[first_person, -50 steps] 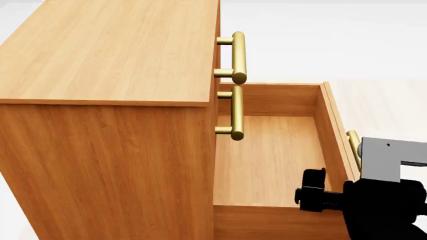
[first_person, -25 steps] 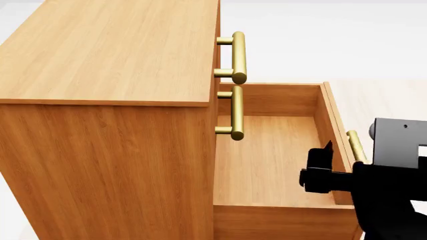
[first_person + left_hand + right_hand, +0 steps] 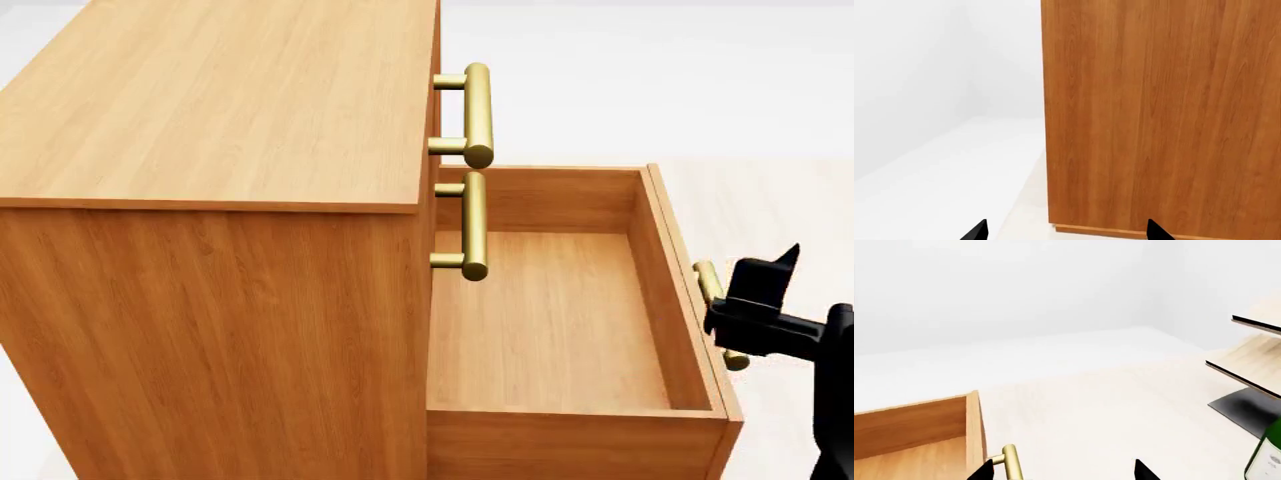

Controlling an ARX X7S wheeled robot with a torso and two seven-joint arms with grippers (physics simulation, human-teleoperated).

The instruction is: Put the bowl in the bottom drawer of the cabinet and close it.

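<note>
The bowl appears in none of the 3 views, so its direction from either gripper cannot be told. The right gripper [image 3: 761, 300] hangs open and empty just outside the handle [image 3: 714, 305] of the open, empty bottom drawer [image 3: 554, 320]. The left gripper [image 3: 1064, 231], open and empty, faces the cabinet [image 3: 1161, 115].

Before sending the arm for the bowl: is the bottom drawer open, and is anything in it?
Open and empty: the bottom drawer juts out from the cabinet, its wooden floor bare.
</note>
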